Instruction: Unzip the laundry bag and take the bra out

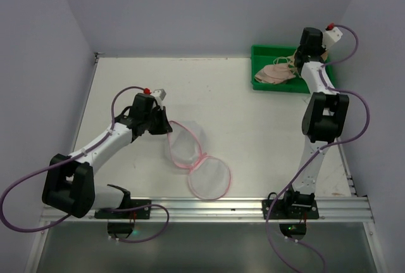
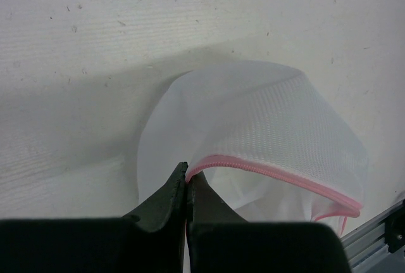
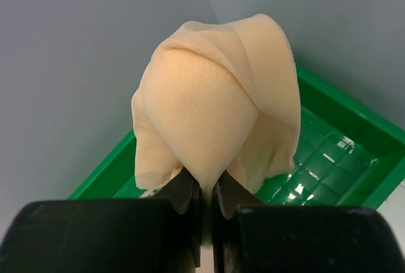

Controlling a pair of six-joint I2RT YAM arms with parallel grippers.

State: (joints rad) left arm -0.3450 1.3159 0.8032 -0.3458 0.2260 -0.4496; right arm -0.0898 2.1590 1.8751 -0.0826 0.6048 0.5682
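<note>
Hanging over the green plastic tray (image 3: pixel 354 127) at the worktop's far right corner, the right gripper (image 3: pixel 205 187) clamps the soft beige bra (image 3: pixel 215 108); the left gripper (image 2: pixel 187 175) pinches the pink rim of the white mesh laundry bag (image 2: pixel 266 121).

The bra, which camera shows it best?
Right wrist: the bra fills the frame, pinched in the right gripper over the green tray. Top external shows it small and distant; left wrist shows none.

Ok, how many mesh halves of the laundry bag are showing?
2. One mesh half, the farther one, has its pink rim pinched in the left pincer; the other half lies flat nearer the camera, touching the first.
</note>
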